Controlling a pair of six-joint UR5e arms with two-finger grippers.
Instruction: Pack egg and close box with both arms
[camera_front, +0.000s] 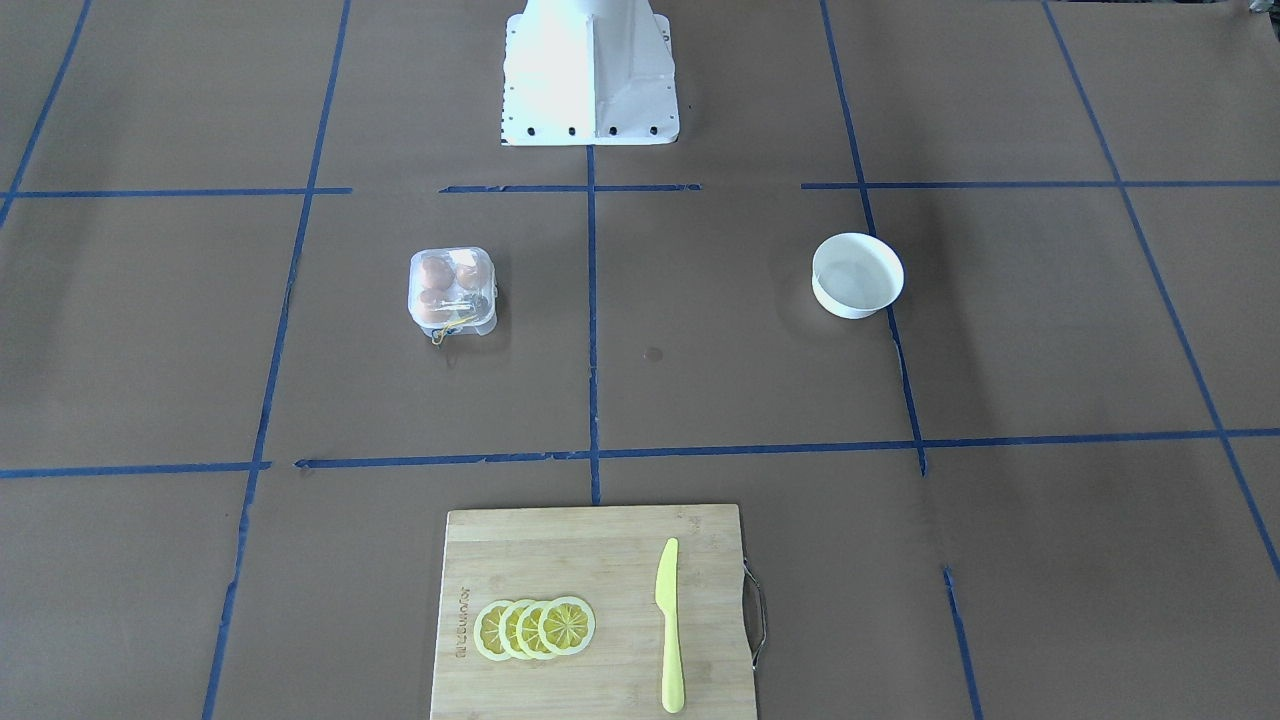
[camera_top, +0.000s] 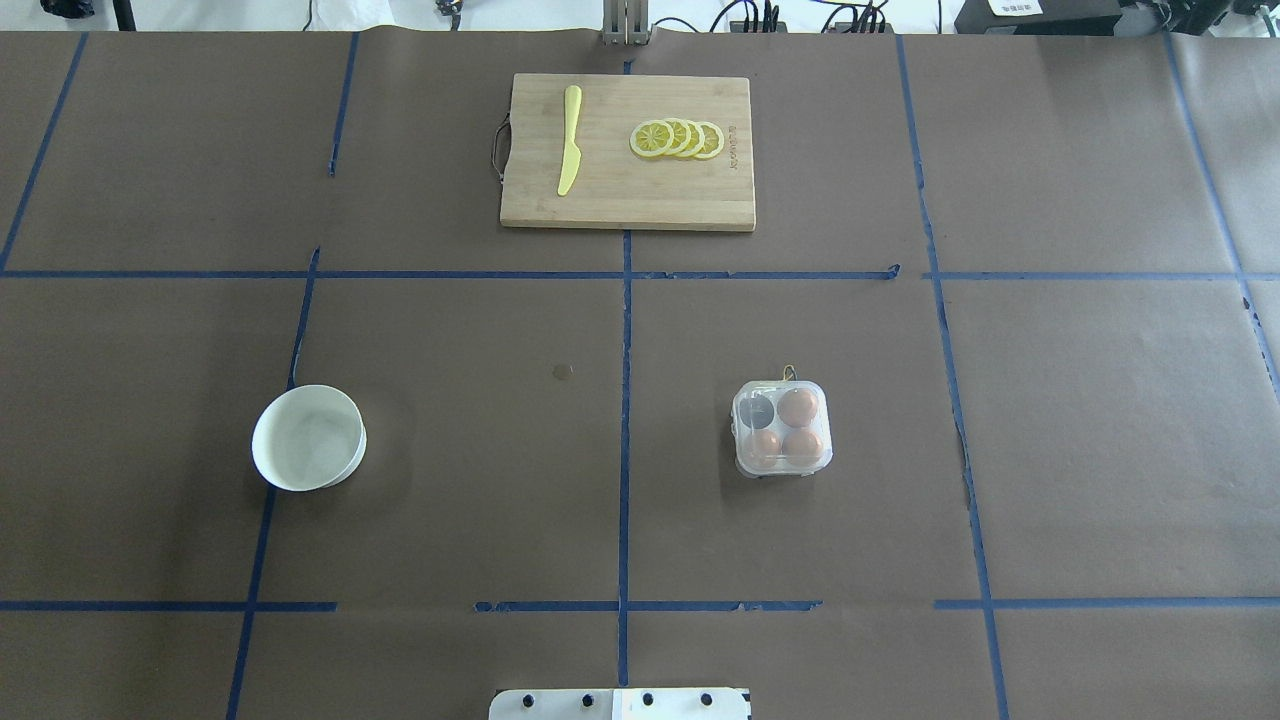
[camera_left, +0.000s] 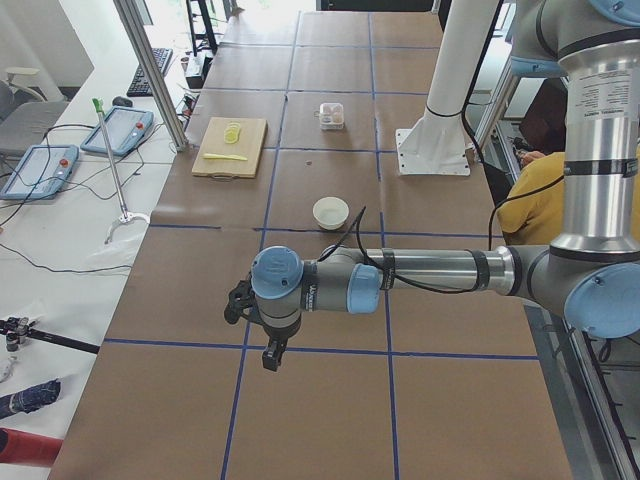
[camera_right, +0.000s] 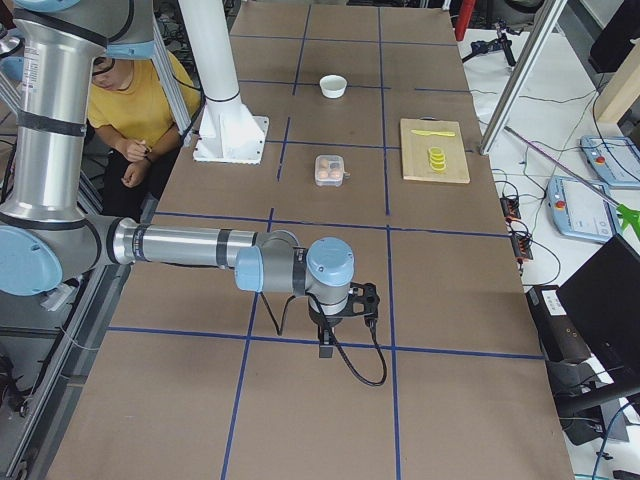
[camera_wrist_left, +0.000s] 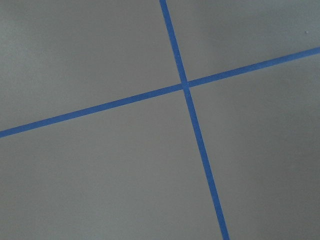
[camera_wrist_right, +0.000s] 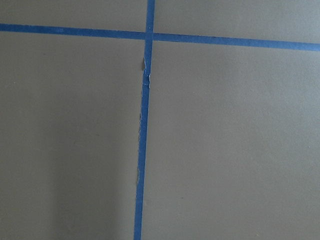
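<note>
The clear plastic box stands on the table's right half, and shows in the front view too. Three brown eggs lie in its cells; I cannot tell which is the task's egg. The fourth cell looks dark. The lid seems to lie down over the cells. A thin yellow band sticks out at the far side. My left gripper hangs over the table's left end, far from the box. My right gripper hangs over the right end. Both are open.
A round white bowl stands empty on the left half. A wooden cutting board at the far edge carries a yellow knife and lemon slices. The white pedestal base is at the near edge. Both wrist views show only brown paper and blue tape.
</note>
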